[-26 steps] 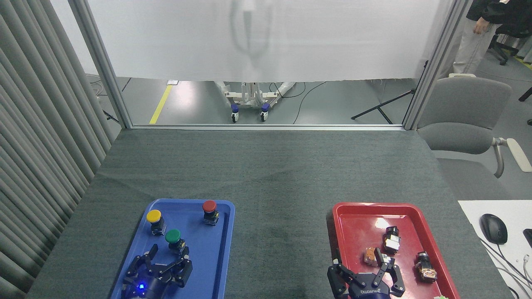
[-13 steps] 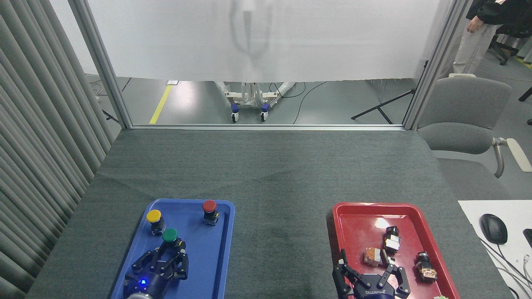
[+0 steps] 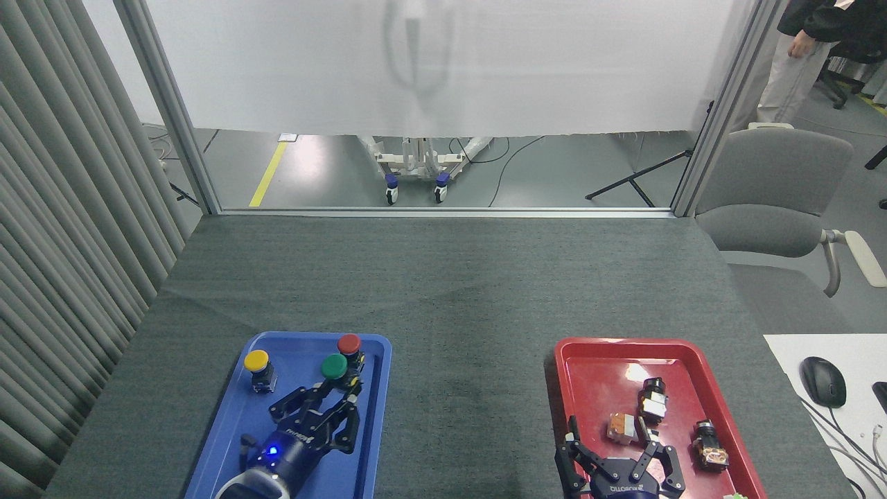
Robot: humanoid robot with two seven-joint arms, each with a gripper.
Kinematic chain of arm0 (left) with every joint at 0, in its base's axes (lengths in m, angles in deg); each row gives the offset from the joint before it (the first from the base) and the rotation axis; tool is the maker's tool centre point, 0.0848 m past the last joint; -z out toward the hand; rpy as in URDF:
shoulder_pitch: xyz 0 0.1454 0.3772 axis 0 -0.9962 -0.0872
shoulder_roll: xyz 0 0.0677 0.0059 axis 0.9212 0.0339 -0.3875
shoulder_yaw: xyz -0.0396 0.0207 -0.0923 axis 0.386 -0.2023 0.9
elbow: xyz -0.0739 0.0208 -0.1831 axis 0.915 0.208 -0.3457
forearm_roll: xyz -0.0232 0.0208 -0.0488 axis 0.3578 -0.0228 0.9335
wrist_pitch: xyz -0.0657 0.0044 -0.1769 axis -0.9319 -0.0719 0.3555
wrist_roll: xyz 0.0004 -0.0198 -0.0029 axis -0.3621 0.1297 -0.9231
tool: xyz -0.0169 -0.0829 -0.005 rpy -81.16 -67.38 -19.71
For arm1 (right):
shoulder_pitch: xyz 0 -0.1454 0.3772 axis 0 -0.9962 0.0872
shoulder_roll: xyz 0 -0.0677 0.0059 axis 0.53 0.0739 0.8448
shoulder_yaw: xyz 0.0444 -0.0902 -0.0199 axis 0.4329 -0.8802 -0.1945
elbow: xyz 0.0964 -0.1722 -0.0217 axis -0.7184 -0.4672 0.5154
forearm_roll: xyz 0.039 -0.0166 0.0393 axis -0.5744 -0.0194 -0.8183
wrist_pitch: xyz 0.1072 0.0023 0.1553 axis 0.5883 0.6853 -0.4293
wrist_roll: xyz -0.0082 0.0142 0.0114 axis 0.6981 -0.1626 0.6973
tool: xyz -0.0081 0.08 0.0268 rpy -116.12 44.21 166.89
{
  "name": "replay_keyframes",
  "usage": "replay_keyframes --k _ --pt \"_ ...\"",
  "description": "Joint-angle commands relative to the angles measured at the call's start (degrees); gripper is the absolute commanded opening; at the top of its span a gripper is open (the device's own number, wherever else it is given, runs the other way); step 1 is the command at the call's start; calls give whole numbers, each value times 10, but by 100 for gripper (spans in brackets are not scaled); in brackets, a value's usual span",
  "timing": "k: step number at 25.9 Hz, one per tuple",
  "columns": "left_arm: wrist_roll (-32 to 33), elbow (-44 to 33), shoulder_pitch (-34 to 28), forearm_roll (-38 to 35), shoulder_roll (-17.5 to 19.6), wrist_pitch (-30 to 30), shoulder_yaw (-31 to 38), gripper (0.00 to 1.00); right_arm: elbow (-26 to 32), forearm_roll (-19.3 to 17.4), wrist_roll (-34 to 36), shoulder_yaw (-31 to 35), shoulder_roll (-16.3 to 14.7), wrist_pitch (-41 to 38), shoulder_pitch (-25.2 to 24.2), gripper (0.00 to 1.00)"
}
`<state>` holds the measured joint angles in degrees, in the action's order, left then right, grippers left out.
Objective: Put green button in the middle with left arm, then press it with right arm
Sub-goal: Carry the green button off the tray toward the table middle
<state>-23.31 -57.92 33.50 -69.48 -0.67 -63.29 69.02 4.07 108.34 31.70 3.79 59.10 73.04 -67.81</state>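
Above the blue tray (image 3: 229, 423) the left gripper (image 3: 336, 396) has its fingers closed around the green button (image 3: 335, 366), just beside the red-capped button (image 3: 349, 344) — the yellow-capped one (image 3: 256, 361) stands apart to the left. The right gripper (image 3: 617, 461) hangs over the red tray (image 3: 575, 374), fingers spread, near 3 small parts. The grey table (image 3: 457, 291) lies between the 2 trays.

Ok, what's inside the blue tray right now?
The blue tray holds the yellow button and the red button, with the green button above it, gripped by the left gripper, which hides the tray floor beneath.
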Motion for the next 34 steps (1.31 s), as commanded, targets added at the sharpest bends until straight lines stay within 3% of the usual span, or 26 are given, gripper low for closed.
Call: replay_keyframes --k 1,4,8,18,22,23,25,27,28,29,31,34 --pt "8 13 55 -7 -41 3 -85 0 0 1 3 0 1 0 0 100" --pt "12 99 106 -31 -84 -6 -135 0 0 0 3 0 1 0 0 100" --pt "11 203 135 -85 -132 -21 -150 0 0 1 1 0 2 0 0 100" --pt "8 248 130 -94 -140 -35 -171 0 0 1 1 0 3 0 0 100" --pt "3 257 131 -94 -140 -61 -209 7 0 0 1 0 3 0 1 100" --pt "2 257 131 -93 -140 -65 -214 14 0 1 1 0 3 0 1 100" --pt "-7 255 130 -93 -140 -67 -216 39 0 1 1 -1 4 0 1 100" --pt "-22 255 130 -93 -140 -68 -216 72 0 1 1 -1 4 0 0 100" --pt "-23 253 129 -93 -140 -68 -216 95 0 1 1 -1 4 0 0 100" --pt "-23 250 128 -93 -140 -69 -216 100 0 1 1 -1 4 0 0 100" --pt "-21 236 119 -93 -140 -76 -216 100 0 1 1 -1 4 0 0 100" --pt "-15 154 76 -93 -134 -89 -215 100 0 1 1 -1 5 0 0 100"
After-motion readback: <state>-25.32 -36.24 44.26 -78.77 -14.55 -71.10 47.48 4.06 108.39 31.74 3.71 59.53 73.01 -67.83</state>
